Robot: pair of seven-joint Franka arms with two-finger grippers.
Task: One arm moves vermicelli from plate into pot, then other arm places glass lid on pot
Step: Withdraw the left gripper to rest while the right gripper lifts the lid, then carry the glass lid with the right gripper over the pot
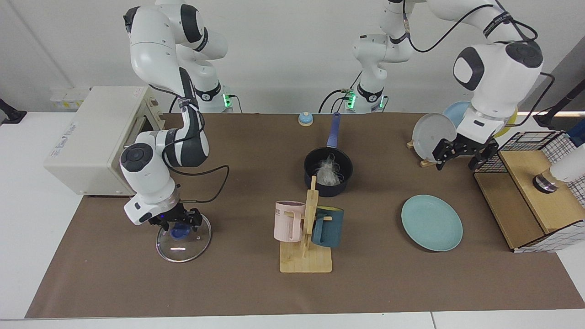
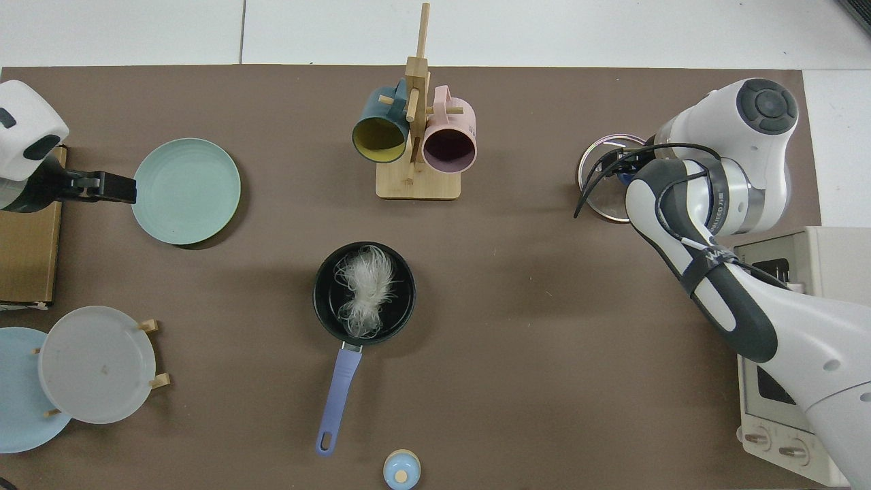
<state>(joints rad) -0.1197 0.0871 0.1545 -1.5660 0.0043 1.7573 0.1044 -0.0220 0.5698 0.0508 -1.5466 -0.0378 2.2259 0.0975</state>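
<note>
Facing view: whitish vermicelli tangle [image 1: 327,172] is lying inside the dark blue-handled pot [image 1: 328,172]. Right gripper [image 1: 179,222] is hovering, jaws open, around the glass lid's [image 1: 183,236] blue knob. Left gripper [image 1: 461,154] is hanging open-jawed near the teal plate [image 1: 431,222].

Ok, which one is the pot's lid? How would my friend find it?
Start at the cream oven at the table's end. Just in front of it on the brown mat lies the glass lid, flat under the right gripper. It is the only see-through round thing, with a metal rim and a blue knob, unlike the coloured plates.
</note>
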